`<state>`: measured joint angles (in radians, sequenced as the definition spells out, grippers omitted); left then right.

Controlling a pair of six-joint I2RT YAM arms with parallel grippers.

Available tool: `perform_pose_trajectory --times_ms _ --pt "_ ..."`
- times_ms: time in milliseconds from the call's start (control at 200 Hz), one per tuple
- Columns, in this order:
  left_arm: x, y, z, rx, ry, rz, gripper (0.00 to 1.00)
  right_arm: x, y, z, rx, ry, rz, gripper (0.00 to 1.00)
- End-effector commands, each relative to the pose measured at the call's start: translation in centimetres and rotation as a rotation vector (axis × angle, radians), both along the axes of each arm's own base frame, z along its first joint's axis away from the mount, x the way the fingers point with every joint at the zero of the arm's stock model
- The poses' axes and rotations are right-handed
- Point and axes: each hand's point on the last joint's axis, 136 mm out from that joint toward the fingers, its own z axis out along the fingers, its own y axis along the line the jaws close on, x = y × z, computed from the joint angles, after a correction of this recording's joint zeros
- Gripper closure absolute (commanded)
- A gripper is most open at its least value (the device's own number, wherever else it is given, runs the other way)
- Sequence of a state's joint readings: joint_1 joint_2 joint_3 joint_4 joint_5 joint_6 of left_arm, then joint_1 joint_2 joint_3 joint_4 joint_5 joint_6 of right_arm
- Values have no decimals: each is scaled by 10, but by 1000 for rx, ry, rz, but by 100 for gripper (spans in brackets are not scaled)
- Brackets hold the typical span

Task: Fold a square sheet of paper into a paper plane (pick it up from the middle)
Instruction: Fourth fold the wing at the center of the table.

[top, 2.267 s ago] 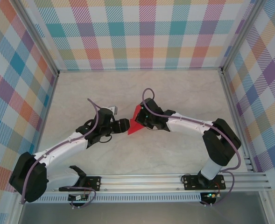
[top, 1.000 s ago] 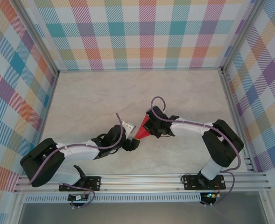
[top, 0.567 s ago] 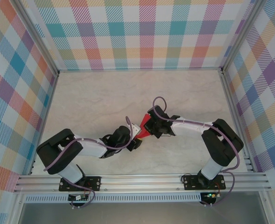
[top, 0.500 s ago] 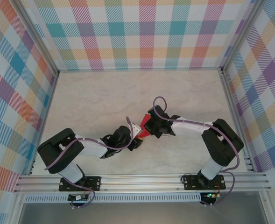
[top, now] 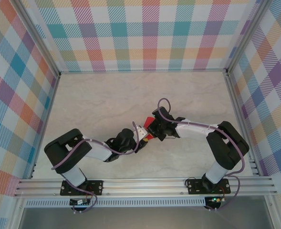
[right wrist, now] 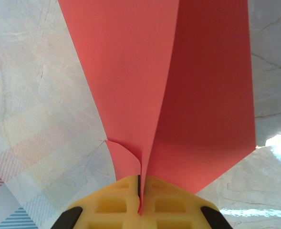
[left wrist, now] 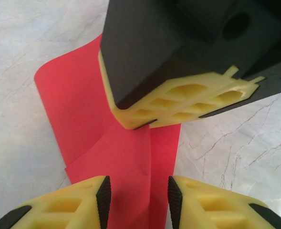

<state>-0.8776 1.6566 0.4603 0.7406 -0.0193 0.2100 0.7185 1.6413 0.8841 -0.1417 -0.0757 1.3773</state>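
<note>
Evidently the square sheet of paper was only partly folded, layered flaps meeting along a centre crease; it sat mid-desk between the arms; right pincer was clamped tight on the crease end; left pincer straddled the opposite end, jaws apart, not pinching; judged early-to-middle: no pointed nose or wings yet, several folds left.

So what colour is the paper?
The paper is bright red, clearest in the right wrist view.
</note>
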Motion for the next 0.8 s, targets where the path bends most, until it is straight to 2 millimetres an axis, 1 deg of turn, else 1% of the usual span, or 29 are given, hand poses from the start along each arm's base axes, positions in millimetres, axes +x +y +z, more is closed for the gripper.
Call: perform_pose_trajectory --times_ms 0,95,190,280,340,430,440,460,570,645,795 --pt "-6 -11 1 -4 -41 -63 64 -3 1 -5 35 34 -3 100" --pt "-3 -9 -2 1 -45 -47 72 -3 1 -4 49 45 -3 99" --pt "-1 -9 -1 -6 -45 -35 79 -3 1 -4 65 52 -2 94" --pt "-1 -9 -1 -13 -37 -26 87 -3 0 -3 82 51 1 87" --pt "-1 -8 -3 -13 -28 -17 90 -1 -2 0 88 39 8 79" --pt "-2 -7 -6 -19 -9 -7 92 4 -6 11 88 -10 38 64" --pt "-2 -7 -7 -21 -5 -5 92 4 -7 13 88 -18 41 64" --pt "-3 -6 -6 -30 -2 -1 92 6 -9 16 87 -35 50 60" --pt "-4 -5 -4 -71 23 21 92 11 -14 32 73 -133 132 49" --pt "-4 -4 -7 -87 52 34 92 11 -19 39 45 -183 177 45" --pt "-2 1 -7 -130 104 85 93 6 -33 41 22 -263 220 46"
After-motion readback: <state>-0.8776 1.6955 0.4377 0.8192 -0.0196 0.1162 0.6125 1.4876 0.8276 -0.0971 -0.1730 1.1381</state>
